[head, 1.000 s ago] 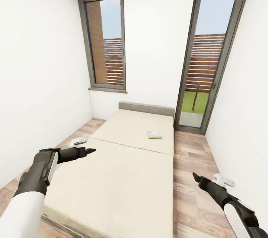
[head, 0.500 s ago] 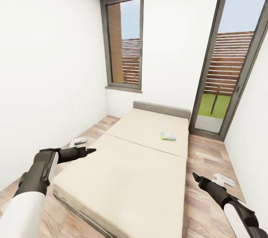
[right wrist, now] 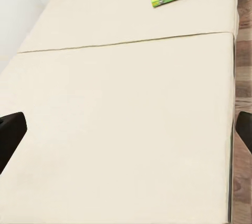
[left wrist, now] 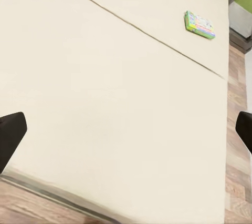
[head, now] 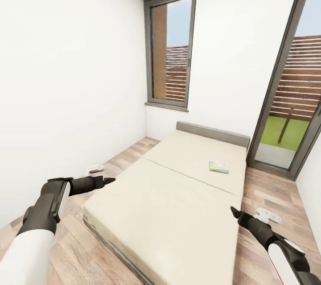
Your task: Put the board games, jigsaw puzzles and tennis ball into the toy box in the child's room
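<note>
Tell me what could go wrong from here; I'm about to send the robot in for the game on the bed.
1. The board game lies on the far half of the bed, near its right edge, so reaching it may mean leaning far over the mattress.
2. It is thin and lies flat, so the open right gripper may struggle to get under an edge.
3. The base could bump the bed frame.

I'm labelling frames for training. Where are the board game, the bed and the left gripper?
board game (head: 219, 167): head view, middle of its printed lid.
bed (head: 178, 196): head view, bare mattress top.
left gripper (head: 109, 180): head view, tip of its jaws.
</note>
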Robot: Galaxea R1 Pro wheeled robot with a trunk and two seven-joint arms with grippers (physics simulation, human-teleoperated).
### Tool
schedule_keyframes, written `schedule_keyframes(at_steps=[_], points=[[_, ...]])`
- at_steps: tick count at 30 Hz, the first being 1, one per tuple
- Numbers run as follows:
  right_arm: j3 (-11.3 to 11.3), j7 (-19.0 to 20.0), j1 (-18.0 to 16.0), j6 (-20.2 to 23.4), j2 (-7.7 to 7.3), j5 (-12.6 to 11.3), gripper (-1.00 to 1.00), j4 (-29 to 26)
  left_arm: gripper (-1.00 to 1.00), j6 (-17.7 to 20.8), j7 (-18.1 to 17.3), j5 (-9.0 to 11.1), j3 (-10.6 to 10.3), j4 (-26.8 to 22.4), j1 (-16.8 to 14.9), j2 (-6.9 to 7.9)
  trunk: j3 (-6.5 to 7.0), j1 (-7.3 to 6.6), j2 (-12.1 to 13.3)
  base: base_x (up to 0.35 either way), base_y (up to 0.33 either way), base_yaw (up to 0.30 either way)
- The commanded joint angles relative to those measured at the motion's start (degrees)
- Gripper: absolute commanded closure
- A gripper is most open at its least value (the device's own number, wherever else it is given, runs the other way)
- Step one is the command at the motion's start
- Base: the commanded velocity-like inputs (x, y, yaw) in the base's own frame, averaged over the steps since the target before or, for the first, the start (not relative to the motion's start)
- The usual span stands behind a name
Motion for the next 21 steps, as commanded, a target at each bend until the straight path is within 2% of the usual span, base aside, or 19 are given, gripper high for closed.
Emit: schedule_keyframes(at_steps=[1, 7, 21], points=[[0.0, -0.5, 0.0, 0.2, -0.03, -0.6, -1.00, -0.1, -1.00, 0.2, -0.6, -0.6, 0.1, 0.0, 0.0, -0.05, -0.03, 0.02, -0.1, -0.051, -0.194, 0.286], [0.0, -0.5, 0.0, 0.3, -0.04, -0.6, -1.00, -0.1, -1.00, 0.2, -0.6, -0.6, 0.1, 0.0, 0.0, -0.05, -0.04, 0.02, -0.1, -0.029, -0.180, 0.286], [0.0, -0.5, -0.1, 0.7, -0.04, -0.8, -1.00, -0.1, -1.00, 0.2, -0.6, -0.6, 0.1, 0.0, 0.0, -0.05, -0.72, 0.02, -0.1, -0.002, -0.011, 0.260]])
